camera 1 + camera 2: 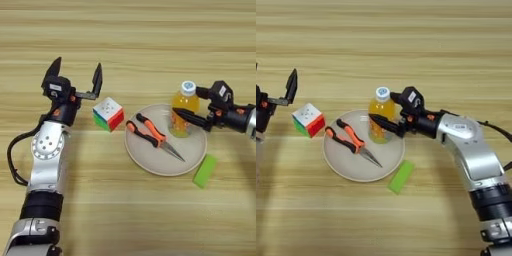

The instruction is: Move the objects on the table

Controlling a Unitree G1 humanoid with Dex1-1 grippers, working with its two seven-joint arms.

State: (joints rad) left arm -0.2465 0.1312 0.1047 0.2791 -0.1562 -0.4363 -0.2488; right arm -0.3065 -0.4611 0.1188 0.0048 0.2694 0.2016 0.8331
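Left eye view: orange-drink bottle (184,110) upright on beige plate (150,162), pinched by right gripper (387,110); pliers (152,136) alongside. Puzzle cube (108,114) on bench (128,45) beside plate, left gripper (79,71) spread above.

Right gripper (387,110) fingers straddle the bottle (380,116), which stands upright on the plate (341,165) at its far right. Pliers (351,142) lie on plate. Cube (308,119) left of plate, green block (401,176) near right. Left gripper (286,89) spread wide at left edge.
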